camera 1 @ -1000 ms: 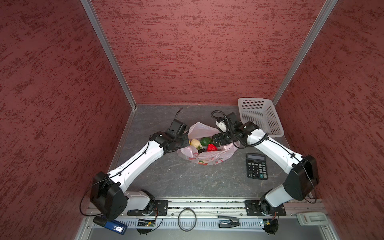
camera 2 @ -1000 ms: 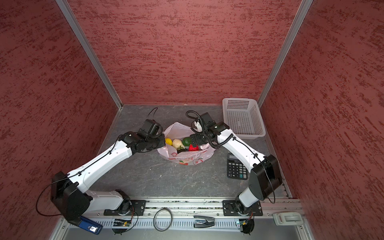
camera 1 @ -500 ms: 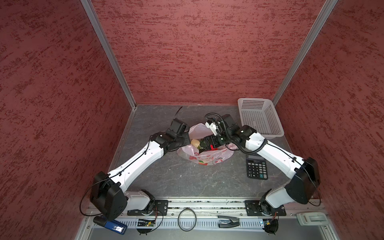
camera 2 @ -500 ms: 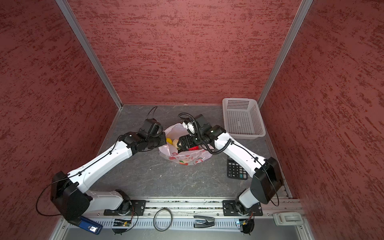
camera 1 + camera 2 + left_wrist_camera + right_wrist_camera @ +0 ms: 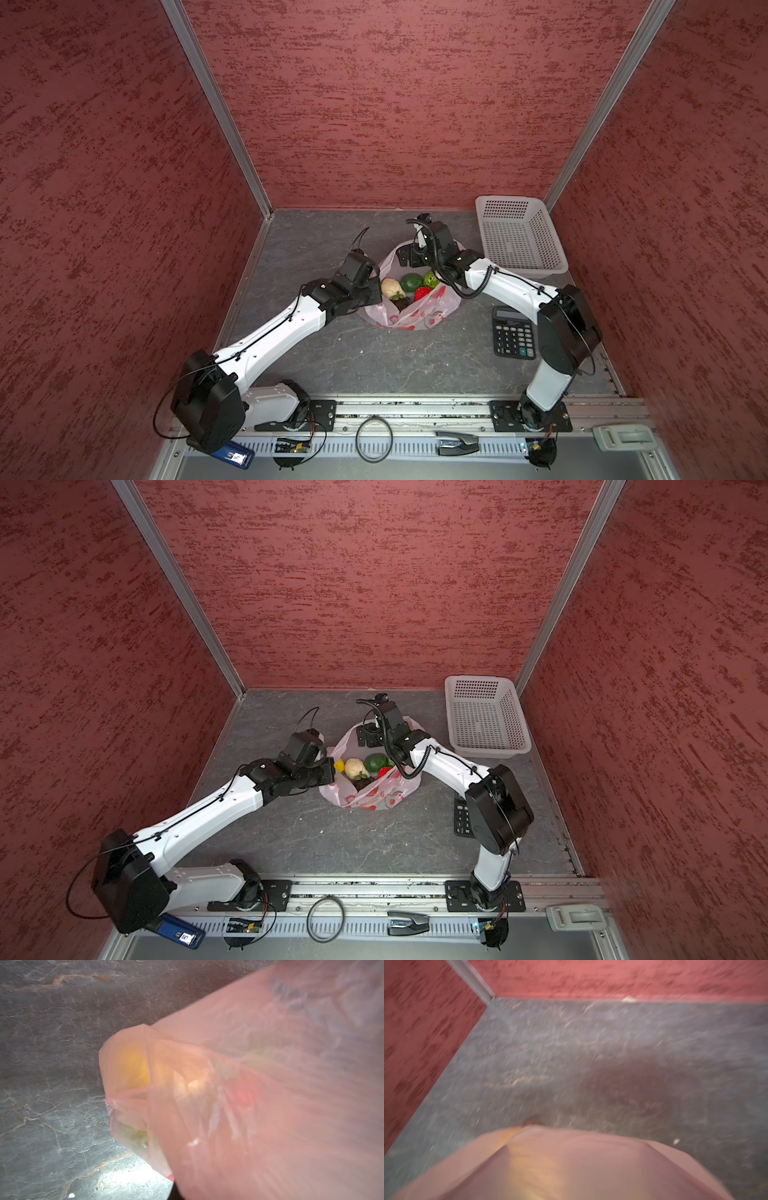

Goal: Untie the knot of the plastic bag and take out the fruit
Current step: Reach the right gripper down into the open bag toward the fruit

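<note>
Thin translucent plastic bag [image 5: 417,316], glossy fruit [image 5: 411,282]

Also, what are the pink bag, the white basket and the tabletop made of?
Translucent pale pink carrier bag: thin glossy plastic film; yellow fruit shows through, and it crumples. White perforated rectangular basket: probably rigid moulded plastic, matt; regular grid holes. Dark grey veined tabletop: looks like slate, maybe printed laminate; cannot tell.

Bare tabletop [image 5: 374,361] before plastic bag [image 5: 415,318], left arm [image 5: 286,328], right arm [image 5: 507,286] flanking it, basket [image 5: 519,241], calculator [image 5: 513,336] rightward
</note>
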